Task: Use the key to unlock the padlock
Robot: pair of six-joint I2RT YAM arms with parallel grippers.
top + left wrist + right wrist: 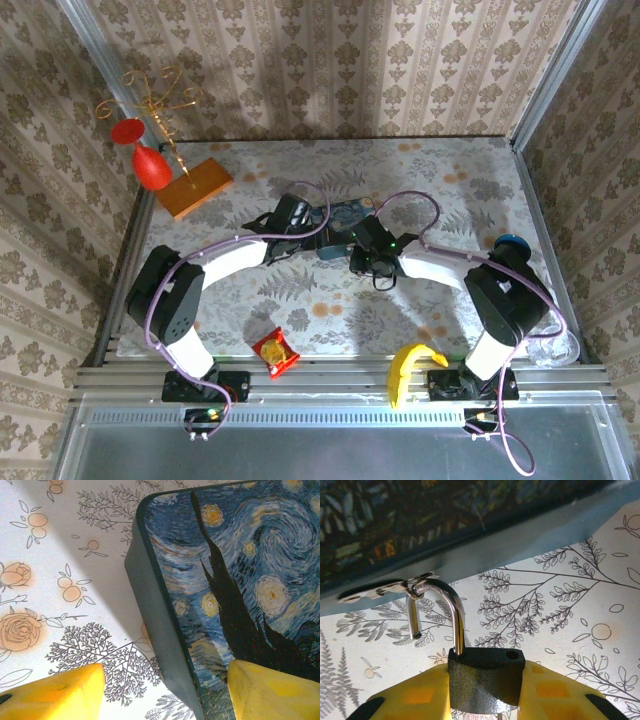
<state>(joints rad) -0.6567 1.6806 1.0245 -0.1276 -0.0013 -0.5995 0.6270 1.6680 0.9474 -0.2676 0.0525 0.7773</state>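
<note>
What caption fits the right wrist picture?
Right hand grips the padlock, its shackle open, beside the blue tin.

Two arms on black bases: left arm and right arm, white shells between chunky black joints. Purple cables looping along both, a green light near the right wrist. Up close, left fingers plain yellow; right fingers yellow, black at the outer edges.

Bright overhead light, diagonal shadow across tablecloth, glint on padlock shackle, tin dim and blurred
</note>
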